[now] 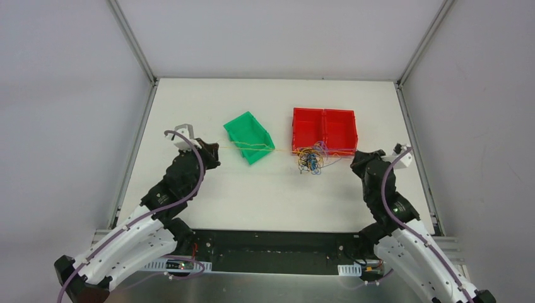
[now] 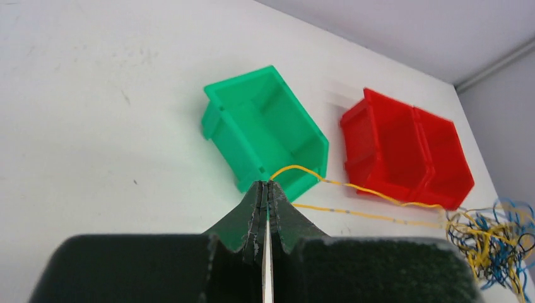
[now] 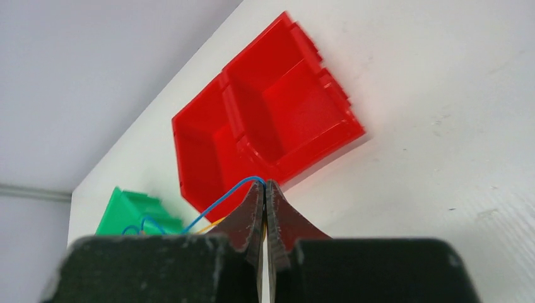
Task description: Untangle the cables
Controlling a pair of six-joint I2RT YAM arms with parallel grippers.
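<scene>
On the white table (image 1: 265,196), your left gripper (image 2: 268,184) is clamped on a yellow wire (image 2: 295,167) stretched across the green bin (image 1: 249,136), while your right gripper (image 3: 265,184) pinches a blue wire (image 3: 246,180). Both strands appear to run back to the knot of cables (image 1: 310,161), hanging in the air by the front edge of the red bin (image 1: 323,129), between your arms. With that knot so dense, most of the untangling looks undone.
</scene>
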